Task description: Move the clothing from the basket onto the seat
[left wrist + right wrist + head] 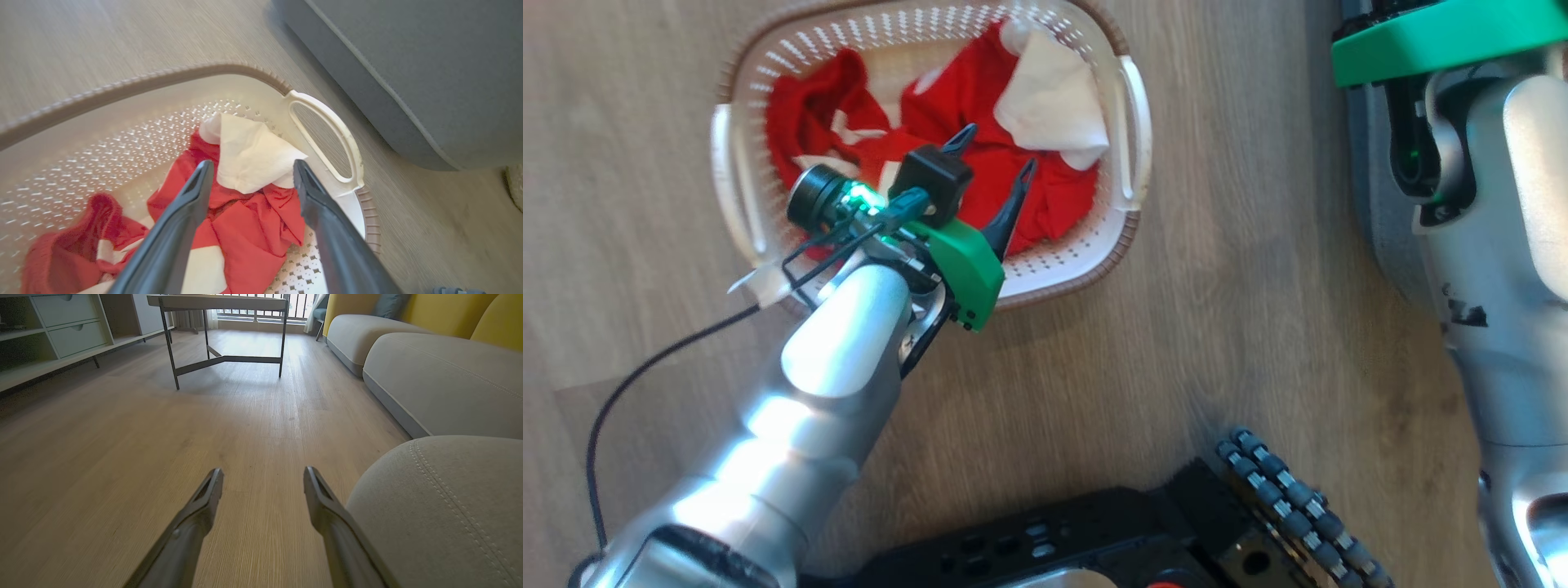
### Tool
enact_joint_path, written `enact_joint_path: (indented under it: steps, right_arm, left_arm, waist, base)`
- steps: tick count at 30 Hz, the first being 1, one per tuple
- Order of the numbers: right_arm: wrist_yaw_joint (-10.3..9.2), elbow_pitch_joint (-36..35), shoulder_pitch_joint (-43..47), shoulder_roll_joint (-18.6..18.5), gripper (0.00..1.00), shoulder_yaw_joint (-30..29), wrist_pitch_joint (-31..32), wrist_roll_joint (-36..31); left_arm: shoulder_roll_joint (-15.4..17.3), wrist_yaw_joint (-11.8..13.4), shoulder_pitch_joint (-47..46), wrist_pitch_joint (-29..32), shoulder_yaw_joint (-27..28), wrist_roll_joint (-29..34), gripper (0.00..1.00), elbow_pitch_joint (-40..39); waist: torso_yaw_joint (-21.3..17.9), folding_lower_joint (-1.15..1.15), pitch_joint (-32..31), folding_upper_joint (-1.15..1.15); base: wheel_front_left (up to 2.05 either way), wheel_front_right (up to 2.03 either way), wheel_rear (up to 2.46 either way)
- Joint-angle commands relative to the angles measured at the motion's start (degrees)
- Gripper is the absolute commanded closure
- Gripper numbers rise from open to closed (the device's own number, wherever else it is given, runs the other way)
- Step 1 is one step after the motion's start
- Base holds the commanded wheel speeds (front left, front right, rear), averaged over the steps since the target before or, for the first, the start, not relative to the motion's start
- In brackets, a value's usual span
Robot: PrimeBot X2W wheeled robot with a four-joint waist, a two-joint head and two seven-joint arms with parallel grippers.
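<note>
- Clothing [956, 98] lies bunched inside the basket [1131, 122], red folds with a white panel [1054, 98] uppermost toward the basket's right handle.
- Basket stands on the wooden floor [1217, 286], in front of the robot's dark base [1094, 531].
- Left gripper [999, 147] is over the basket's middle, fingers spread apart and holding nothing, tips pointing at the red fabric.
- Left wrist view: the left gripper [253, 165] frames the white panel [249, 159] and the red clothing [253, 228] between its two fingers; whether the tips touch the fabric cannot be told.
- Behind the basket's brown rim [122, 87] in that view, the grey seat [408, 73] sits near the handle side, apart from the basket, with bare floor between them.
- Right gripper [263, 471] is open and empty, its fingers stretched over the floor [163, 437].
- Seat [449, 498] shows a rounded corner with light stitching just beside the right finger; no clothing lies on the part that shows.
</note>
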Motion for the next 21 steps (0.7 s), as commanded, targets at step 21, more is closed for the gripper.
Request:
enact_joint_path:
  steps: [21]
  right_arm:
    - [0.41,-4.1,0.3,5.6,0.0,0.8,-0.3,2.1]
  left_arm:
    - [2.9,-0.4,-14.5,1.0,-20.2,-3.7,0.0,17.9]
  waist:
    - [-9.0,0.0,9.0,0.0]
  base:
    - [0.0,0.0,0.0]
